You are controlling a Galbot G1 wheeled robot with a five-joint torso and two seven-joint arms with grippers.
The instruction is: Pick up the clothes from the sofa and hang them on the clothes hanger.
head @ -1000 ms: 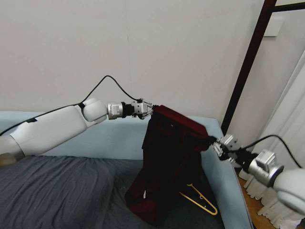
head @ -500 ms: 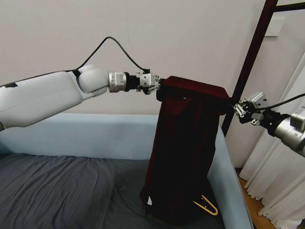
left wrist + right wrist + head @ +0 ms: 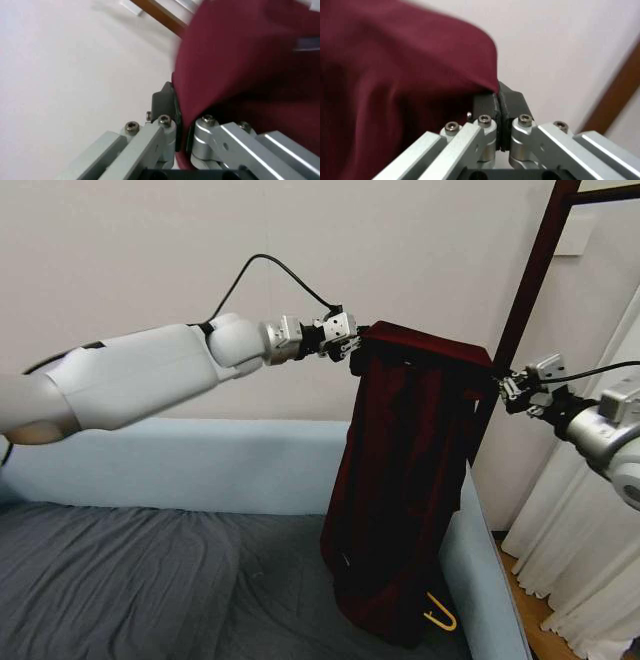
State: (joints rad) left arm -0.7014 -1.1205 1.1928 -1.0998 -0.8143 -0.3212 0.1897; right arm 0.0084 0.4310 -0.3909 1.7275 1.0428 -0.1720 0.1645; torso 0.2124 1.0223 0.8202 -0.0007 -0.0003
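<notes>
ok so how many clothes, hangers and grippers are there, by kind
garment: 1, dark red
hanger: 1, yellow, partly hidden by the garment
grippers: 2, left gripper and right gripper, each shut on the garment's top edge
total: 4

Dark-red garment — stretched, hanging above sofa

Home rm: pale-blue sofa w/ grey cover, white curtains, dark wooden clothes rack.
</notes>
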